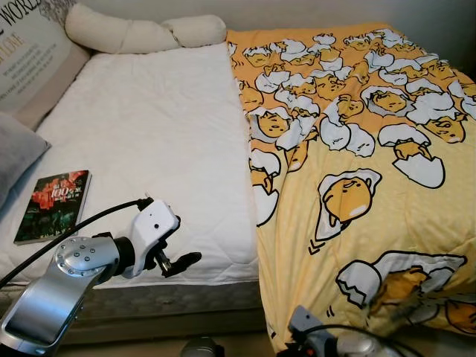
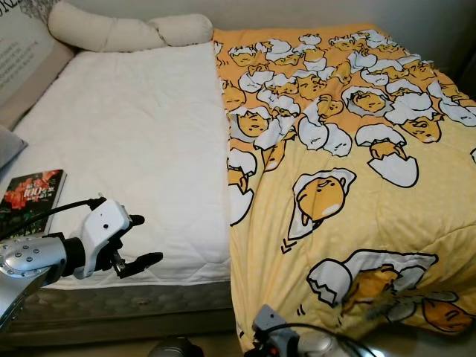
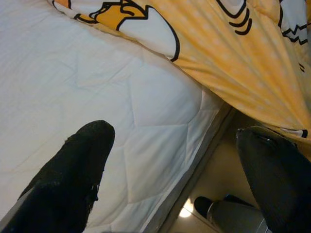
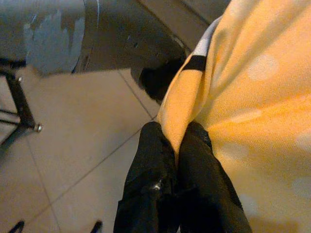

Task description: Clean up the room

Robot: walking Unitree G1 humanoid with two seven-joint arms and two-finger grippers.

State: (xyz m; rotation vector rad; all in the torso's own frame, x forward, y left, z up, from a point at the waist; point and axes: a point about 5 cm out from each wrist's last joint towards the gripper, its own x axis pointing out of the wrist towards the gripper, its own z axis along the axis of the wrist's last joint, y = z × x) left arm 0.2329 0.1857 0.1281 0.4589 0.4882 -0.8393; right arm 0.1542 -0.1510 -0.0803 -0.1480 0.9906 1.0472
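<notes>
A yellow blanket (image 1: 357, 149) printed with cartoon eggs covers the right half of the bed and hangs over its front edge. The left half is bare white mattress (image 1: 156, 126). My right gripper (image 4: 176, 133) is low at the bed's front corner, shut on a fold of the blanket's hanging edge (image 4: 252, 87); its wrist (image 1: 327, 343) shows at the bottom of the left eye view. My left gripper (image 1: 178, 262) hovers open over the mattress's front edge, left of the blanket, holding nothing. Its fingers (image 3: 77, 165) stand wide apart.
A dark book (image 1: 53, 204) lies on the mattress at the front left. A grey pillow (image 1: 15, 152), a printed cushion (image 1: 30, 59) and a cream bolster (image 1: 141, 31) sit along the left and far sides. Tiled floor (image 4: 73, 145) lies below the bed's front.
</notes>
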